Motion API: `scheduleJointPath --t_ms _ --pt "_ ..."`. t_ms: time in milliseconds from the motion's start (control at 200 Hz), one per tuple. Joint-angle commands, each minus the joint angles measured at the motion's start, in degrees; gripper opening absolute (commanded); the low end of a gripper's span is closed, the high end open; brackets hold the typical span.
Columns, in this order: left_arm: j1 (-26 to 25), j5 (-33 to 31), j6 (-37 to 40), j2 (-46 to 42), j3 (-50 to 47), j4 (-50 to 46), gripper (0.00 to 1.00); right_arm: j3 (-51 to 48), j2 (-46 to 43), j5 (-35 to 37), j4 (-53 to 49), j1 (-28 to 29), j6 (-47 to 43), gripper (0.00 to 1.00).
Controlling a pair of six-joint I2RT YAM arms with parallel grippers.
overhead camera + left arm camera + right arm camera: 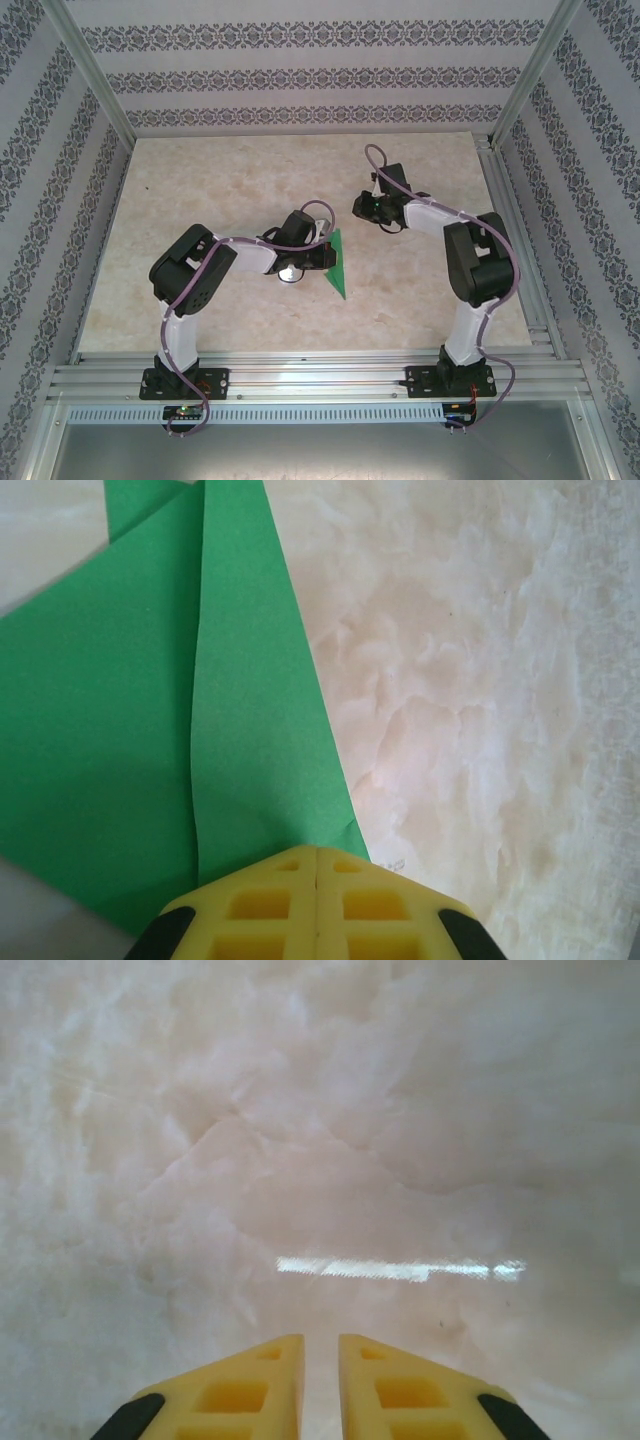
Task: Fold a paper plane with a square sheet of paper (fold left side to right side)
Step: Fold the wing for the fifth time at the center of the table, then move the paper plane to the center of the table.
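The folded green paper (337,264) lies on the marble-patterned table (240,180) near the middle, just in front of the left arm's wrist. From above it reads as a slim triangle whose sharp tip points toward the near edge. The left gripper (318,258) sits at the paper's left side, touching or overlapping it. In the left wrist view the paper (120,710) fills the left half of the frame. It lies flat and face-on, with a long crease running from the top edge down toward the fingertips and a second layer overlapping along that crease. The left gripper (317,868) has its yellow fingers pressed together with no gap. Their tips cover part of the paper, which lies under them rather than between them; whether they press on it I cannot tell. The right gripper (362,207) hangs well apart from the paper, farther back and to the right. In its own view the right gripper (320,1350) shows a narrow slit between the fingers, with nothing in it and bare tabletop (300,1110) below.
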Motion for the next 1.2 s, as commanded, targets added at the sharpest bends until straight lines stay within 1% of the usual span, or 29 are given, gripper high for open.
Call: scheduleJointPath --t_ms 0,185,280,364,504,579,659,799,849,909,1018,1123,1193 --pt "-0.9 2.4 -1.6 -3.4 0.6 -3.5 0.1 -5.5 -9.0 2.6 -1.9 0.5 -2.7 0.19" --pt "-0.9 3.8 -0.4 -9.7 7.6 -8.4 0.27 -16.2 -20.3 6.1 -4.8 1.6 -3.6 0.25" --pt "-0.4 3.7 0.0 -13.3 9.2 -10.2 0.34 -20.5 -24.9 7.1 -6.8 2.8 -3.5 0.28" --pt "1.0 2.1 -0.8 -17.2 7.6 -10.8 0.4 -23.0 -28.8 9.3 -8.8 5.4 -3.3 0.32" --pt "4.7 -1.1 -2.6 -22.6 1.9 -11.9 0.42 -24.2 -31.7 12.4 -10.7 11.7 -1.0 0.39" --pt "6.9 -1.6 -3.7 -24.3 -1.5 -11.9 0.43 -23.2 -30.7 14.1 -11.1 15.6 0.2 0.42" --pt "8.8 -2.3 -5.1 -25.6 -5.0 -11.9 0.45 -20.7 -27.5 17.2 -12.3 19.8 0.8 0.45" --pt "11.4 -2.2 -7.1 -27.1 -10.8 -9.8 0.47 -14.3 -19.1 21.5 -14.9 25.0 0.8 0.49" --pt "11.9 -2.3 -7.1 -27.5 -12.0 -9.7 0.47 -11.1 -15.7 24.6 -17.1 26.8 0.3 0.51" --pt "12.2 -2.4 -7.0 -28.0 -13.0 -9.5 0.47 -8.5 -12.3 27.2 -19.1 27.6 -0.1 0.52" --pt "12.3 -2.7 -6.6 -28.4 -13.8 -10.0 0.47 -6.1 -8.0 28.1 -20.2 27.3 0.4 0.51" --pt "12.4 -2.9 -6.1 -28.7 -14.0 -10.7 0.47 -5.3 -6.1 28.0 -21.1 26.4 0.5 0.45" --pt "12.4 -3.1 -5.6 -28.8 -13.7 -11.4 0.47 -5.9 -6.1 26.9 -21.2 25.5 0.4 0.39"
